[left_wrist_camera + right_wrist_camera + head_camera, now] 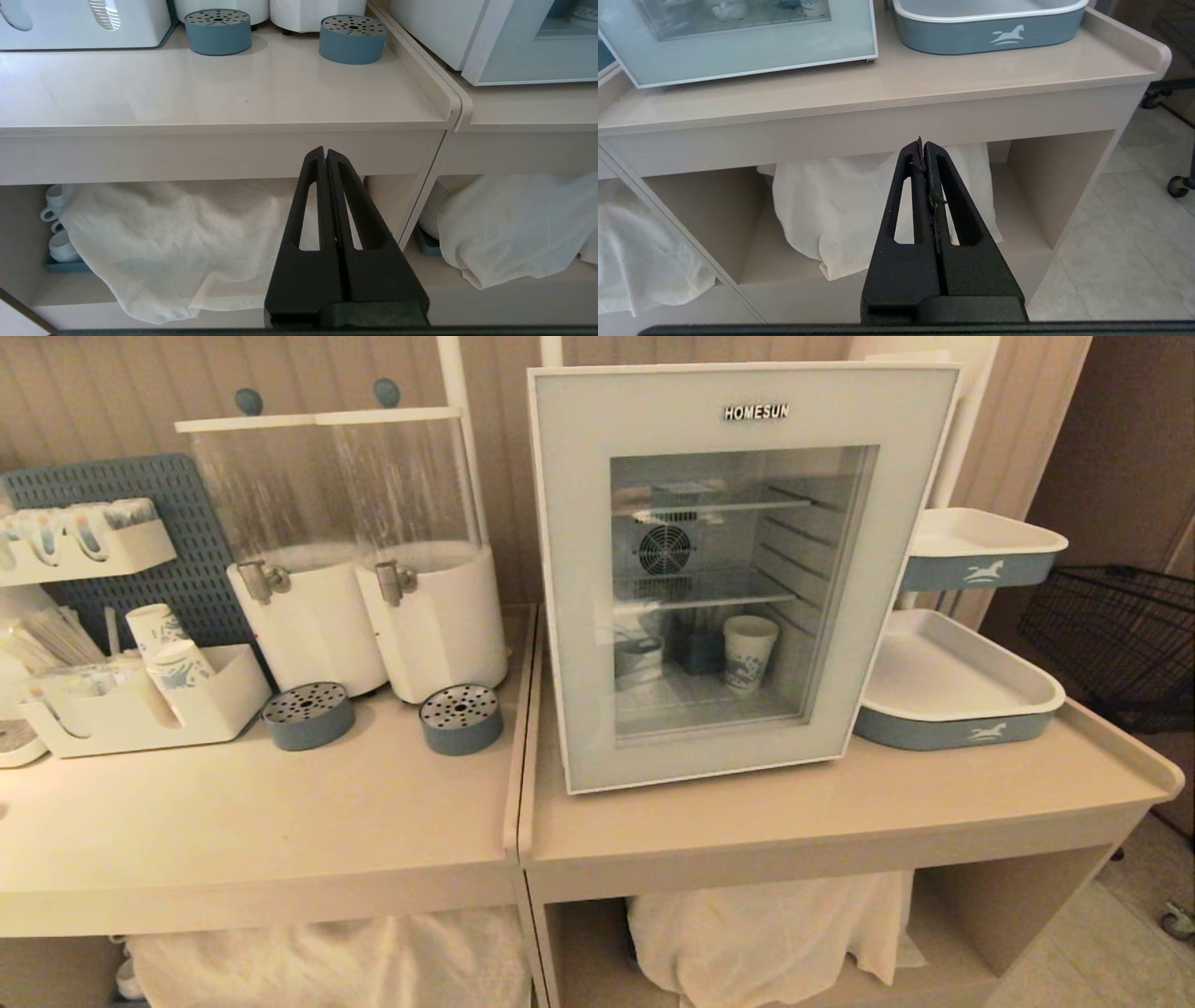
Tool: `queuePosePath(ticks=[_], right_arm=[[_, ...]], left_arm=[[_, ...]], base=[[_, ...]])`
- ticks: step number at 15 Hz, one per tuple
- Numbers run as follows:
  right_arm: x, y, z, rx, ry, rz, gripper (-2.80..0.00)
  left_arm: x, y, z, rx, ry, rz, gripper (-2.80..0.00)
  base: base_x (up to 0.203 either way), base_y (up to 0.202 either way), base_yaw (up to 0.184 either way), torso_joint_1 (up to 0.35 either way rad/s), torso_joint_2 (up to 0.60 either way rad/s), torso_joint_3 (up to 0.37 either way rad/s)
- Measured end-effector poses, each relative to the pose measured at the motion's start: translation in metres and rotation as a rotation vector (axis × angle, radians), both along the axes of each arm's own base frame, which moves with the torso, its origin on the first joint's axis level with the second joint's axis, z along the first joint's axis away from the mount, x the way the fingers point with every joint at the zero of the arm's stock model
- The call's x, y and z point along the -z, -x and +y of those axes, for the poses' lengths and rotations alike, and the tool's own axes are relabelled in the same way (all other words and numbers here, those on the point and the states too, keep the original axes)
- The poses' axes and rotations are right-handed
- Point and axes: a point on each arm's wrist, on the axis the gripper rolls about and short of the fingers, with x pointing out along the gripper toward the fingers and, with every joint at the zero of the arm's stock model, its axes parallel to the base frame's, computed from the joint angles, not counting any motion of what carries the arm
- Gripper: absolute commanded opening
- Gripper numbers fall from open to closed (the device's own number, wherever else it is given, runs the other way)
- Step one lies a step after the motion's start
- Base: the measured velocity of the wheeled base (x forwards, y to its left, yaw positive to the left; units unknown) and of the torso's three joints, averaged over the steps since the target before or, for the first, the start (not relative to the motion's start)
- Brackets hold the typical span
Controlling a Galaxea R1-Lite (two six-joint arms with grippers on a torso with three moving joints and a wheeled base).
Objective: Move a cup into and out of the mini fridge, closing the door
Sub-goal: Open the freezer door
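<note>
We are holding both the left claw (325,156) and right claw (923,149) pinched closed and empty below the tabletop (747,821), the door (719,579) above them closed on a light, crushable paper-looking cup (749,653), best gripped mid-wall.

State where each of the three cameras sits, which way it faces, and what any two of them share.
Head view: high on the robot, looking forward and down at the fridge with its door closed, on the counter; no arm shows.
Left wrist view: behind the shut left tool, above counter height, facing the counter edge and the cloth underneath.
Right wrist view: behind the shut right tool, also above counter height, facing the cubby below the fridge.
Shared: head and right wrist views both show the horse-marked tray and the fridge door.
</note>
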Motion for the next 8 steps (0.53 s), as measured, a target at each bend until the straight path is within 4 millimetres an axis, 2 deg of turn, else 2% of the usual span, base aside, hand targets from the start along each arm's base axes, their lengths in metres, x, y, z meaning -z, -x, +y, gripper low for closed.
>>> queuePosePath(ticks=[8], right_arm=[[0.0000, 0.0000, 0.0000, -0.002, -0.001, 0.000, -2.80]], left_arm=[[0.0000, 0.0000, 0.0000, 0.000, 0.000, 0.000, -2.80]], base=[[0.000, 0.000, 0.000, 0.000, 0.00, 0.000]])
